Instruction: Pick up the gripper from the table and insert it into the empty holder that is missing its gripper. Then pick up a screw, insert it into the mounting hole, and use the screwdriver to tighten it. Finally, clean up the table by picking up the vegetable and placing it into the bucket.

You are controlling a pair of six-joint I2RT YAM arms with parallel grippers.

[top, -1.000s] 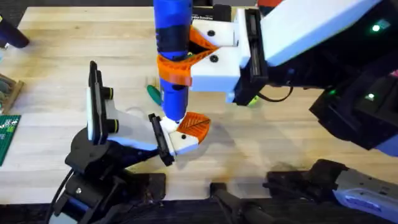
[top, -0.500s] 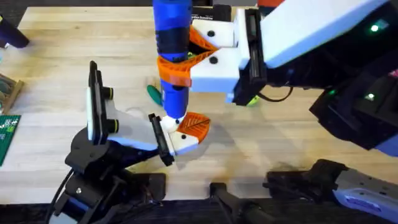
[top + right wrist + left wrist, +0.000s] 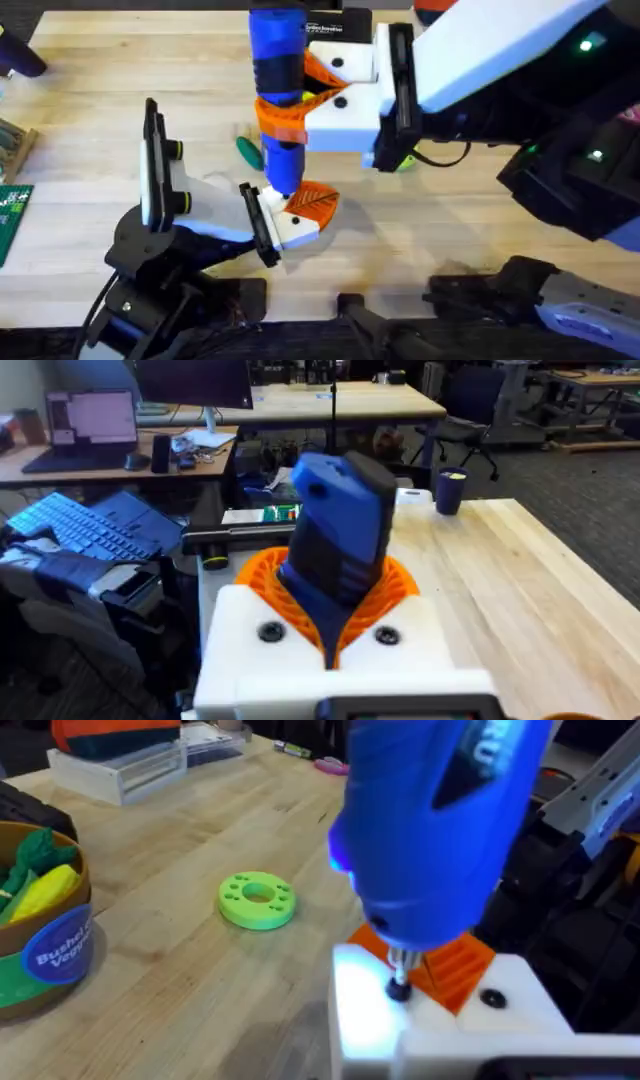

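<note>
From overhead, the right gripper (image 3: 290,115) is clamped on the blue electric screwdriver (image 3: 277,90), its orange ribbed pads (image 3: 285,125) wrapped around the barrel. The screwdriver stands nearly upright, and its bit comes down just below the right gripper onto the white block of the orange-fingered gripper (image 3: 300,212). That part sits in the black holder (image 3: 258,222) of the white-and-black robot hand, at the left arm's end directly beneath the right gripper. Whether the left arm's own fingers are open or closed cannot be told. The dark green vegetable (image 3: 247,150) lies on the wooden table (image 3: 90,90), just beside the screwdriver on the side away from the right arm.

In the left wrist view, the screwdriver (image 3: 440,830) looms close, a blue light glowing on its side. Its thin metal bit (image 3: 400,982) touches a dark screw head on the white block (image 3: 440,1030), with the orange ribbed finger (image 3: 455,965) just behind. The bucket (image 3: 40,930) stands well off, holding green and yellow toy food. A lime-green disc with holes (image 3: 257,900) lies on the table between the bucket and the screwdriver.

In the right wrist view, the orange pads (image 3: 395,580) squeeze the screwdriver (image 3: 335,545) from both sides, above the white finger bases (image 3: 320,650).
</note>
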